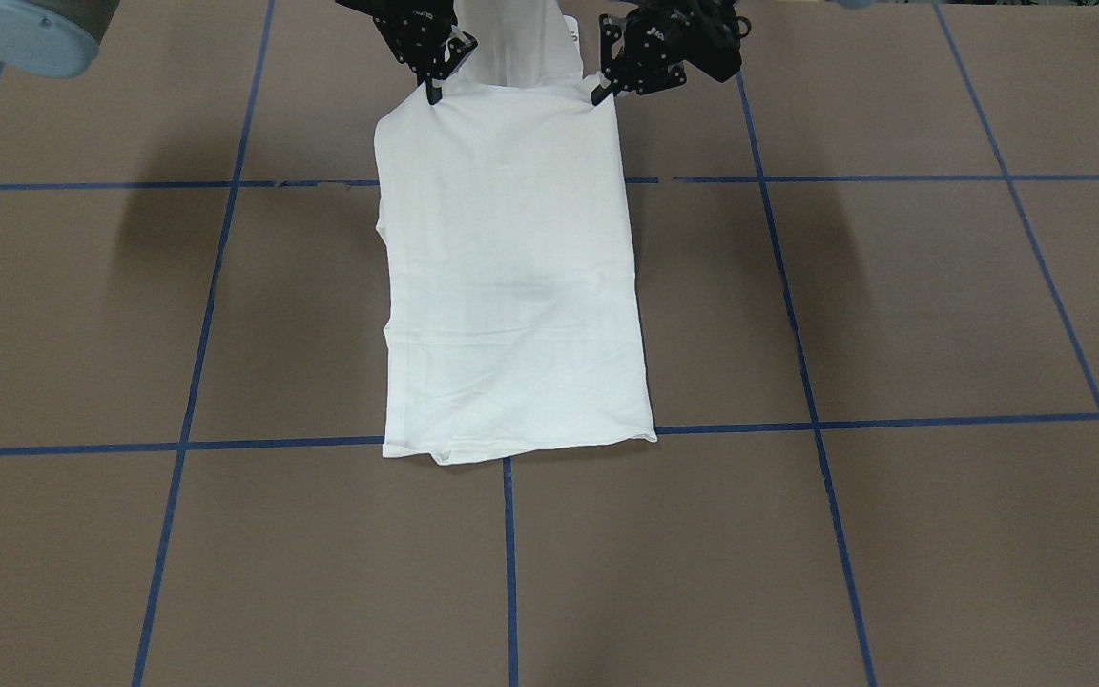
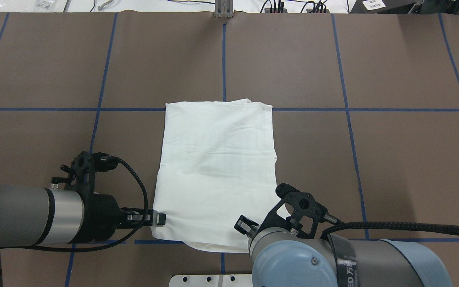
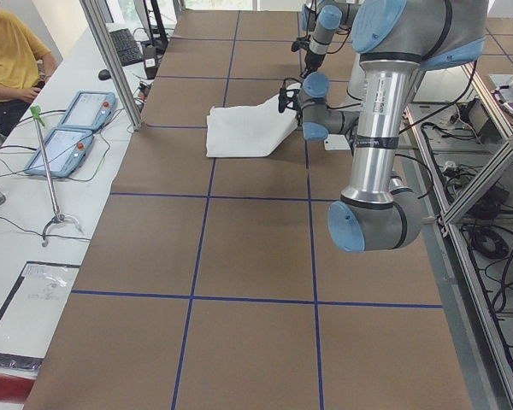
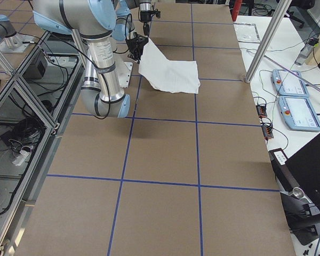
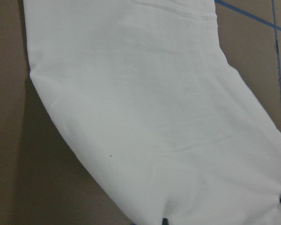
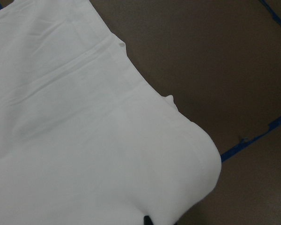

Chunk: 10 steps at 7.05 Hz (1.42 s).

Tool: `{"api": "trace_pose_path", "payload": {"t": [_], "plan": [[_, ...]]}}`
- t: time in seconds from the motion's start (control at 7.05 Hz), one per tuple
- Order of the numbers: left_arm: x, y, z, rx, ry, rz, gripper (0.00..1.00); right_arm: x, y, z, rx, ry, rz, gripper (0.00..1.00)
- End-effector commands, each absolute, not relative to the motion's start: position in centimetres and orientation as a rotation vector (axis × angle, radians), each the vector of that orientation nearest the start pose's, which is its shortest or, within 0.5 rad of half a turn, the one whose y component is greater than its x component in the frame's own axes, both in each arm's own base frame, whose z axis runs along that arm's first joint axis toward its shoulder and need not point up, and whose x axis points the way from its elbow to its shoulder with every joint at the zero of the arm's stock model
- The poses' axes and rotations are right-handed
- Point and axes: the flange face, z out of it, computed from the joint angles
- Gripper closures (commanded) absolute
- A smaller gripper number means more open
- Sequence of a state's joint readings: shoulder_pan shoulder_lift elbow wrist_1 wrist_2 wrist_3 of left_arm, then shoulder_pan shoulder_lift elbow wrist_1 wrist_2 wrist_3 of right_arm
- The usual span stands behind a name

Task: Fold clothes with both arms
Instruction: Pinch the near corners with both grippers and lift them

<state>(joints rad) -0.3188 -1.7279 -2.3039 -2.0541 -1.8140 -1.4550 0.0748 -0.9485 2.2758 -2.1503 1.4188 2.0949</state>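
The white T-shirt (image 1: 511,286) lies folded into a long rectangle in the middle of the table, also in the overhead view (image 2: 217,167). Its edge nearest the robot is raised off the table, as the side views show (image 3: 244,132) (image 4: 168,72). My left gripper (image 1: 599,95) is shut on one corner of that raised edge, also in the overhead view (image 2: 158,219). My right gripper (image 1: 434,93) is shut on the other corner; in the overhead view it can be seen too. Both wrist views show the white cloth (image 5: 145,117) (image 6: 84,140). No printed text or collar shows.
The brown table carries a grid of blue tape lines (image 1: 509,563). The white pedestal plate (image 2: 209,280) sits at the robot's edge. Two teach pendants (image 3: 68,132) lie off the table's far side, and a person in yellow (image 3: 4,60) sits there.
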Motion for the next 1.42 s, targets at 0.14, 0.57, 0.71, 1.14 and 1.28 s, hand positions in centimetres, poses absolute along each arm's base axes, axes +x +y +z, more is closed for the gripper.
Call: {"api": "trace_pose_path", "payload": {"t": [0.14, 0.57, 0.71, 1.14, 1.28], "plan": [[39.8, -24.5, 20.3, 0.053, 1.289, -0.002, 1.0, -48.5, -20.5, 13.3, 0.094, -0.771, 0.618, 1.0], [40.9, -32.8, 21.9, 0.207, 1.202, -0.029, 1.0, -52.5, -28.6, 13.4, 0.165, -0.798, 0.675, 1.0], [42.5, -37.1, 21.9, 0.251, 1.165, -0.048, 1.0, -53.5, -31.2, 13.6, 0.194, -0.804, 0.677, 1.0], [44.5, -46.9, 24.9, 0.316, 1.039, -0.085, 1.0, -56.0, -39.2, 16.0, 0.24, -0.761, 0.686, 1.0], [46.1, -48.9, 25.9, 0.309, 1.001, -0.093, 1.0, -58.0, -41.8, 16.6, 0.243, -0.757, 0.691, 1.0]]}}
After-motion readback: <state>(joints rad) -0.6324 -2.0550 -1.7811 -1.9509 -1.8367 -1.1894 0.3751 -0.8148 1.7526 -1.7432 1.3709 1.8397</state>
